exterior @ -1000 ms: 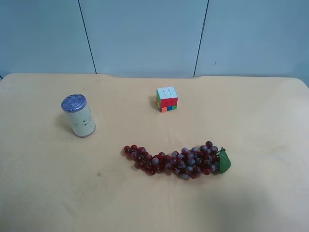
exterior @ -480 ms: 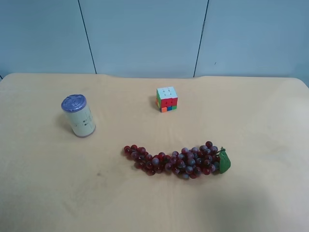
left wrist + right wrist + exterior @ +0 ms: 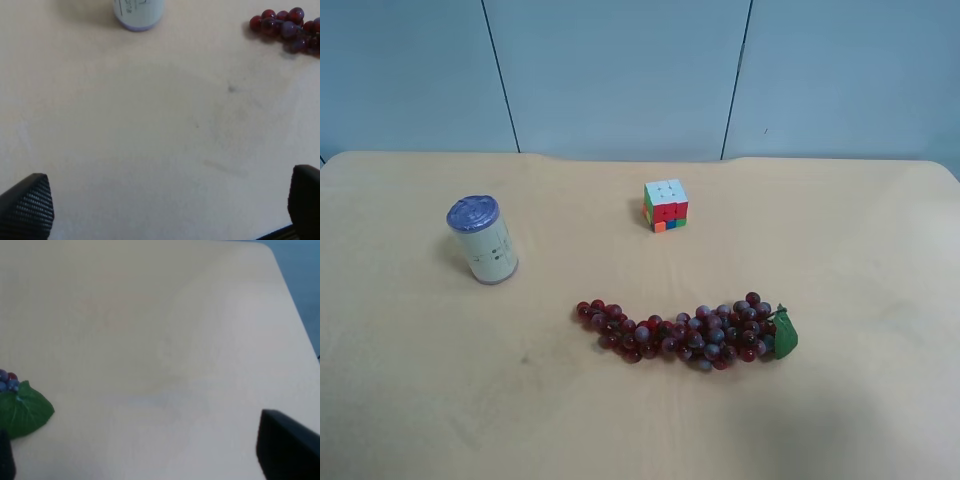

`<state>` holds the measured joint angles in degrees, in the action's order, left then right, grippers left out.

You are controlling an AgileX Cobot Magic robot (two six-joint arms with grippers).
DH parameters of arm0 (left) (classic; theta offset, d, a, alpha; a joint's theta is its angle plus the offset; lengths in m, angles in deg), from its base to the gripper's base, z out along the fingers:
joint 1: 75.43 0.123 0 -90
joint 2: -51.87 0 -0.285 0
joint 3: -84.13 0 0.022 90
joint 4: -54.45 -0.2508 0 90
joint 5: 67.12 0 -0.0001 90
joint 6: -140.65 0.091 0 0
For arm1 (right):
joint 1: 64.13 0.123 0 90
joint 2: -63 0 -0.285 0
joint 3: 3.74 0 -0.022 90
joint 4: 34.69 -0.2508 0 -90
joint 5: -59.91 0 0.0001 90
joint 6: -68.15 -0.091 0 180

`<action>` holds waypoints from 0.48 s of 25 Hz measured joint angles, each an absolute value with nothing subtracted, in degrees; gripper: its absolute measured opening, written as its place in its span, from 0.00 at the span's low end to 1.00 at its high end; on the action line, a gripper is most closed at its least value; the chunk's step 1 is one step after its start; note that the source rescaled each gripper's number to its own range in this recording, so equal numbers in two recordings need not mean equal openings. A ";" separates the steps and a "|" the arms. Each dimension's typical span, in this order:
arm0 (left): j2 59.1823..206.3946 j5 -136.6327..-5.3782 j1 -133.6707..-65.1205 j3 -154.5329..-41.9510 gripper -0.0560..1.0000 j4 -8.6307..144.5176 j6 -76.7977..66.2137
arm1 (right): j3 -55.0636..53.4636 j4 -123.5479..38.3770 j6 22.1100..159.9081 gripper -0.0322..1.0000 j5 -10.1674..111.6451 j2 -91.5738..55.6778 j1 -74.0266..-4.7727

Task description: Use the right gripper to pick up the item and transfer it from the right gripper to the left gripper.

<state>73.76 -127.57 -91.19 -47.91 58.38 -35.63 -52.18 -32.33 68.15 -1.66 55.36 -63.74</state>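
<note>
The item, a cream-white can (image 3: 483, 240) with a purple-blue lid, stands upright on the table at the exterior high view's left. Its purple bottom rim shows in the left wrist view (image 3: 138, 14). No arm shows in the exterior high view. My left gripper (image 3: 165, 210) is open, with both fingertips (image 3: 27, 205) wide apart over bare table, well short of the can. My right gripper (image 3: 145, 460) is open too, its fingertips (image 3: 287, 447) spread at the frame's edges over bare table beside the grapes' green leaf (image 3: 22, 407). Both are empty.
A multicoloured puzzle cube (image 3: 665, 205) sits near the table's middle back. A bunch of red-purple grapes (image 3: 690, 335) with a green leaf lies in front of it, also in the left wrist view (image 3: 285, 27). The table's edge (image 3: 295, 305) runs near the right gripper.
</note>
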 joint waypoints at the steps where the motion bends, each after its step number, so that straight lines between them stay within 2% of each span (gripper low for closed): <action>1: 73.42 -127.52 -91.19 -47.91 0.84 58.38 -35.63 | -52.18 -32.33 68.15 0.84 -1.66 55.36 -63.74; 6: 66.22 -127.46 -89.18 -47.80 0.84 58.46 -35.70 | -52.18 -32.33 68.15 0.84 -1.66 55.36 -63.74; 12: 59.55 -127.53 -76.91 -47.80 0.84 58.39 -35.90 | -52.18 -32.33 68.15 0.84 -1.66 55.36 -63.74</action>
<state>59.55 -127.53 -76.91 -47.80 58.39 -35.90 -52.18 -32.33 68.15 -1.66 55.36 -63.74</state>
